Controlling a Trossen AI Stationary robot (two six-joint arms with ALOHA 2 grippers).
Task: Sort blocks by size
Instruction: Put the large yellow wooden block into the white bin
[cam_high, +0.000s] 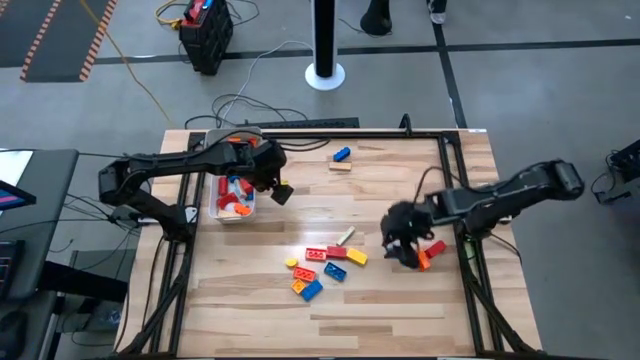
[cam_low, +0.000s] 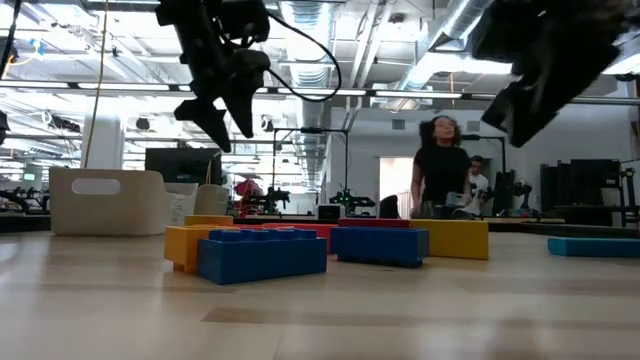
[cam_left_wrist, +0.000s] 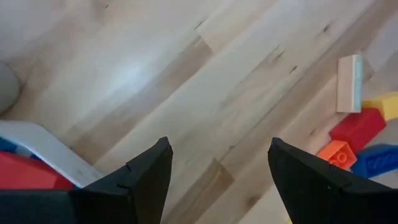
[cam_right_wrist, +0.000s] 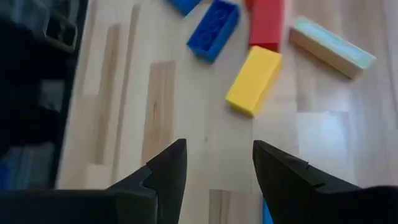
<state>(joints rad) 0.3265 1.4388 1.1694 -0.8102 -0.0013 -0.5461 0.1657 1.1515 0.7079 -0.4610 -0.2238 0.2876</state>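
Several blocks lie loose in a cluster (cam_high: 322, 266) at the middle of the table: red, blue, yellow, orange and a pale tan bar (cam_high: 345, 237). A blue block just behind a tan one (cam_high: 341, 158) lies at the far side. My left gripper (cam_high: 281, 192) is open and empty, above the table beside a white tray (cam_high: 232, 197) that holds red, orange and blue blocks. My right gripper (cam_high: 404, 250) is open and empty, right of the cluster, next to red and orange blocks (cam_high: 431, 254). The right wrist view shows a yellow bar (cam_right_wrist: 254, 79) and a blue block (cam_right_wrist: 214, 30) ahead.
A black frame rail (cam_high: 458, 190) borders the table's far and right sides. Bare wood lies along the near edge (cam_high: 330, 330). In the low view a white bin (cam_low: 105, 200) and a person (cam_low: 440, 165) show beyond the table.
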